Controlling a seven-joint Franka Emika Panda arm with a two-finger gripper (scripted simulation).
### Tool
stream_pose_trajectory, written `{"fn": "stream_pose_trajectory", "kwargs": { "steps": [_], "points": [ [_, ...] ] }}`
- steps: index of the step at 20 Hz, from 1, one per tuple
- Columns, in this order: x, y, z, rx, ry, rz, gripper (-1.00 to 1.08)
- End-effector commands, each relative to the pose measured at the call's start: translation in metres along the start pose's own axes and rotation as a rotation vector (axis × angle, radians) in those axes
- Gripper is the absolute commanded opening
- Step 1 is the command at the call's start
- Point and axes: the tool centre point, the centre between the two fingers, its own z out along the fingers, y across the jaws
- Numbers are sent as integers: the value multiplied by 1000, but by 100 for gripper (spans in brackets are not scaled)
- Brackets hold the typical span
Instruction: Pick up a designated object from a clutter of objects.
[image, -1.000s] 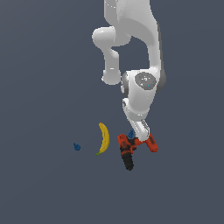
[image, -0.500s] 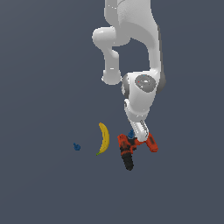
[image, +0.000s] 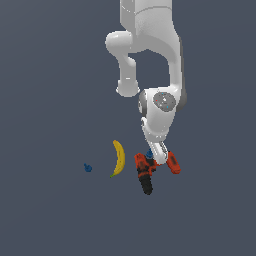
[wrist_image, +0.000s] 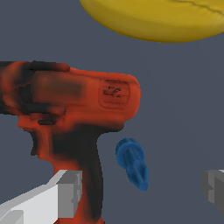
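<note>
The designated object (wrist_image: 131, 163), a tiny dark-blue knobby piece with a short stem, lies on the floor right beside the red-and-black power drill (wrist_image: 78, 103). My gripper (wrist_image: 140, 190) is open and low over it, one finger (wrist_image: 65, 193) in front of the drill's handle, the other finger (wrist_image: 214, 188) on the far side of the blue piece. In the exterior view the gripper (image: 157, 160) hangs over the drill (image: 145, 172), and the blue piece (image: 149, 153) peeks out by the fingers. The rest of the clutter is a yellow banana (image: 118, 157) and a second tiny blue piece (image: 88, 168).
The banana (wrist_image: 162, 17) lies close beyond the drill's body in the wrist view. The second blue piece sits apart, at the exterior view's left of the banana. The grey floor around the group holds nothing else in view.
</note>
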Motion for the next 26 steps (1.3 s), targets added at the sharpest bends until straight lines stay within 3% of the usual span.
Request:
{"fn": "stream_pose_trajectory", "kwargs": {
  "steps": [1,8,9,26],
  "points": [
    [0,1,12,-1,0,1,100],
    [0,0,27,-1,0,2,100],
    [0,0,27,-1,0,2,-100],
    [-2,-1,11,8,0,2,-100]
  ]
}}
